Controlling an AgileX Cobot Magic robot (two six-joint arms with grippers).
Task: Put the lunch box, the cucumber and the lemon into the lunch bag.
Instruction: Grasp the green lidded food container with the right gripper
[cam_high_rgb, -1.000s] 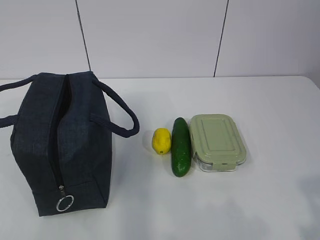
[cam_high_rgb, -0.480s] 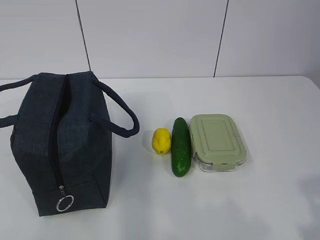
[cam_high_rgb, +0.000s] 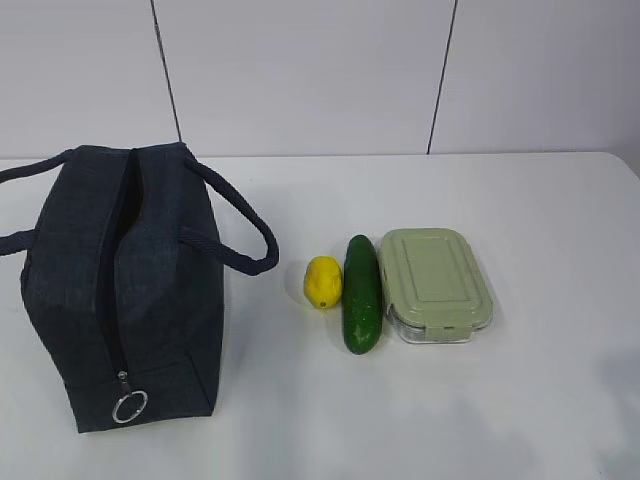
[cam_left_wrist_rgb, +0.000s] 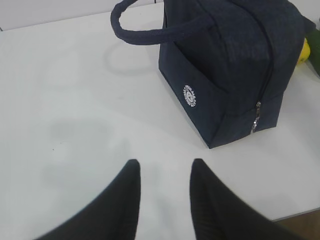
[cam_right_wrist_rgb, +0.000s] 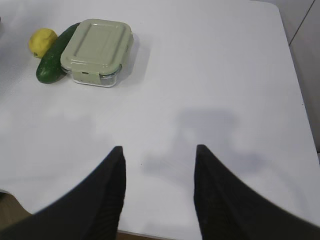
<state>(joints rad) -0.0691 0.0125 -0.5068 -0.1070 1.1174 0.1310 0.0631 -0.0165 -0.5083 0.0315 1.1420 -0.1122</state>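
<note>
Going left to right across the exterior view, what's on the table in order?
lunch bag → lemon → cucumber → lunch box

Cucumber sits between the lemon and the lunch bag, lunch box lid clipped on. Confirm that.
Not quite. In the exterior view the cucumber lies between the lemon and the lunch box, not the lunch bag. The lid is on, as stated.
</note>
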